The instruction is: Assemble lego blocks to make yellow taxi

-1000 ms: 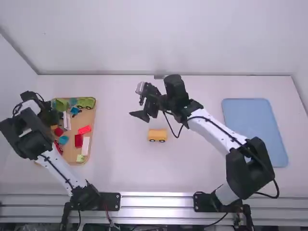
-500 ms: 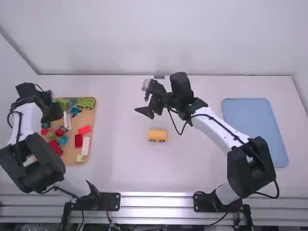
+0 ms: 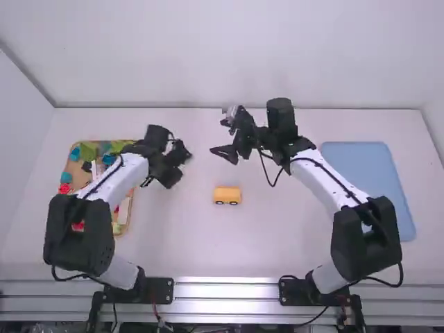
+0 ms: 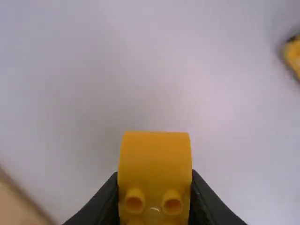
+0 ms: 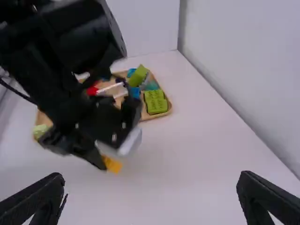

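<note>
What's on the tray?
Green blocks, blue blocks, a white block, red pieces. The left arm covers part of the tray; anything hidden there can't be told.

Yellow block (image 4: 155,161), light blue tray (image 3: 369,189).

High view: left arm (image 3: 114,182) hides part of the tray (image 3: 72,168); I can't identify what's beneath. Left wrist view: yellow block (image 4: 154,161) cut off below, second yellow piece (image 4: 294,56) clipped and blurred. Right wrist view: left arm blurred, cropped.
</note>
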`<state>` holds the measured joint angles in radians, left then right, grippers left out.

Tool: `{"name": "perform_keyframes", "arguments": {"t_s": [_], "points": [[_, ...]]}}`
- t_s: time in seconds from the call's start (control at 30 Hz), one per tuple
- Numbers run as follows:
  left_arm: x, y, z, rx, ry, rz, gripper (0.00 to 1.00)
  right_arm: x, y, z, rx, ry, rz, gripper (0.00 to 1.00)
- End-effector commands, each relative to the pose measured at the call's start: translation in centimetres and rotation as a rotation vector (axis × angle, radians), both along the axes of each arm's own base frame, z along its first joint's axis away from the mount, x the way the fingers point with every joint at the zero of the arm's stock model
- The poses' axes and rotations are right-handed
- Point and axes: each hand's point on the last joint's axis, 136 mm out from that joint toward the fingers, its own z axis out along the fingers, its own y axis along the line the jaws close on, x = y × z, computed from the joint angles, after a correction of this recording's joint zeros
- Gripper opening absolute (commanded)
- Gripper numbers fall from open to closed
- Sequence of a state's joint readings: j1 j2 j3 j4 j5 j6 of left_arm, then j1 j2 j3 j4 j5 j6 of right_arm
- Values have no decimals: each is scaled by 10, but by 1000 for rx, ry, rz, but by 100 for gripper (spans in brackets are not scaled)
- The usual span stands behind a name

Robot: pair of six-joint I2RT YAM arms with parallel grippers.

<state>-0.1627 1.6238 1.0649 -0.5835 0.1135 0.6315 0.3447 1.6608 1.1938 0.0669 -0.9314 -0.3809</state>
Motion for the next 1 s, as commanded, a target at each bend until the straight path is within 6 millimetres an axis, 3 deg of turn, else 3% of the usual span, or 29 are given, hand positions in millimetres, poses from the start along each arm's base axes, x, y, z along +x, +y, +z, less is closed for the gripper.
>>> {"name": "perform_keyframes", "arguments": {"t_s": [0.0, 0.07, 0.17, 0.3, 0.47, 0.63, 0.67, 0.7, 0.73, 0.77, 0.8, 0.97], "points": [[-12, -18, -16, 75, 15, -201, 1, -6, -6, 19, 54, 12, 60, 98], [-13, -31, -21, 77, 11, -266, 2, -6, -13, 19, 53, 29, 47, 98], [-17, -46, -35, 102, 25, -367, 12, -9, -27, 19, 32, 40, 34, 98], [-20, -55, -55, 85, 53, -473, 7, -20, -37, 19, -4, 28, 42, 98], [-25, -53, -70, 93, 92, -536, 7, -31, -40, 22, -24, 13, 55, 98], [-36, -50, -86, 118, 123, -651, 17, -34, -41, 23, -28, 14, 58, 98], [-37, -50, -87, 121, 123, -670, 21, -34, -41, 23, -28, 14, 58, 98], [-38, -50, -87, 122, 122, -678, 36, -34, -41, 23, -28, 14, 58, 98], [-38, -50, -87, 122, 122, -683, 44, -34, -41, 23, -28, 14, 58, 98], [-37, -50, -86, 123, 119, -683, 61, -34, -41, 23, -28, 12, 58, 98], [-34, -51, -84, 123, 106, -681, 99, -34, -41, 24, -27, 8, 59, 98], [-29, -53, -70, 98, 93, -673, 99, -32, -41, 25, -24, -4, 59, 98]]}}
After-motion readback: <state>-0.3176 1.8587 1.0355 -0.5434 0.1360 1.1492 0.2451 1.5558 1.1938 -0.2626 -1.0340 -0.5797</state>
